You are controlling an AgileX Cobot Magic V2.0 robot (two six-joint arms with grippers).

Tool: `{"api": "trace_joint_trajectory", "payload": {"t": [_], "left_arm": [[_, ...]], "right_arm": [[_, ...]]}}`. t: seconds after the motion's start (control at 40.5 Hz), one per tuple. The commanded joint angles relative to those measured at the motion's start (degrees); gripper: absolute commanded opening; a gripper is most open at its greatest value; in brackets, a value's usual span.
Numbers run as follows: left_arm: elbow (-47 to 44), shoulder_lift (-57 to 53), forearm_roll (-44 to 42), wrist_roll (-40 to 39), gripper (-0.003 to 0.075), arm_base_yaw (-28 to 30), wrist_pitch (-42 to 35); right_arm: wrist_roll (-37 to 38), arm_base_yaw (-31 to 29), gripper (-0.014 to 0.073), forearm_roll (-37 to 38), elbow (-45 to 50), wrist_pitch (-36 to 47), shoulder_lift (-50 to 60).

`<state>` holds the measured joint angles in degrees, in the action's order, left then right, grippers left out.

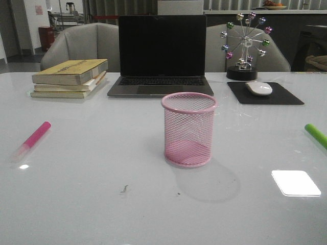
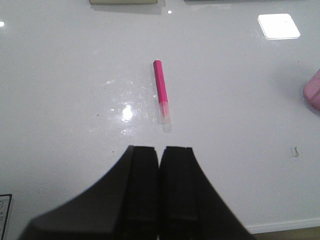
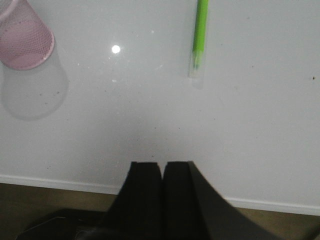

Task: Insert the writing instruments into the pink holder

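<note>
Neither arm appears in the front view; only the wrist views show them. In the left wrist view the left gripper (image 2: 160, 150) has its two black fingers (image 2: 142, 185) pressed together, holding nothing, above bare bench (image 2: 60, 100). The right gripper (image 3: 162, 165) is the same in its own view: fingers (image 3: 145, 195) together, empty, hanging over the bench's near edge, where a strip of brown floor (image 3: 40, 200) shows that no other view catches.

The magenta marker (image 1: 33, 140) lies flat on the bench's left side, its pale translucent end toward the near edge; the left wrist view shows that end pointing at the left gripper, well apart from it. The green marker (image 1: 317, 135) lies at the far right, cut off by the front view's edge; the right wrist view reveals its whitish tip (image 3: 196, 65).

Between them, mid-bench, the pink holder (image 1: 189, 129) stands upright with nothing in it. Beyond it sit an open laptop (image 1: 161, 56), stacked books (image 1: 70, 77), a mouse (image 1: 259, 88) on a dark pad (image 1: 265, 94), and a Ferris-wheel ornament (image 1: 245, 46).
</note>
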<state>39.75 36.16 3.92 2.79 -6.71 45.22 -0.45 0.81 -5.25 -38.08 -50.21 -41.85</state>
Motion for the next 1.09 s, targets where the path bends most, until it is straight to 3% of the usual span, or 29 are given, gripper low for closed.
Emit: {"api": "trace_joint_trajectory", "payload": {"t": [0.0, 0.049, 0.173, 0.222, 0.297, 0.445, 0.791, 1.063], "left_arm": [[1.8, 1.1, 0.7, 0.0, 0.0122, 0.1, -3.5], [1.8, 1.2, 0.7, 0.1, 0.0169, 0.1, -3.7], [1.8, 1.3, 0.6, 0.3, 0.0393, 0.1, -4.4], [1.8, 1.3, 0.6, 0.3, 0.0481, 0.1, -4.4], [1.8, 1.3, 1.3, 0.3, 0.0552, -0.5, -4.4], [1.8, 1.3, 2.1, 0.3, 0.0544, -4.5, -4.9], [1.8, 1.3, 2.1, 1.5, 0.0491, -22.0, -6.5], [1.8, 1.3, 2.1, 1.5, 0.0433, -25.7, -6.7]], "right_arm": [[0.0, -0.2, 0.0108, 0.1, -2.1, 3.1, -1.7], [0.0, -0.2, 0.0167, 0.1, -2.1, 3.2, -2.3], [0.0, -0.2, 0.0376, 0.1, -2.1, 3.6, -4.3], [0.0, -0.2, 0.0435, 0.2, -2.1, 4.0, -5.3], [0.0, -0.2, 0.0472, 0.2, -2.1, 4.8, -6.9], [0.1, -0.4, 0.0468, 1.2, -2.1, 7.5, -10.9], [0.5, -5.6, 0.0468, 0.6, -8.8, 12.0, -26.9], [-0.6, -5.2, 0.0468, 0.7, -19.4, 14.7, -40.5]]}}
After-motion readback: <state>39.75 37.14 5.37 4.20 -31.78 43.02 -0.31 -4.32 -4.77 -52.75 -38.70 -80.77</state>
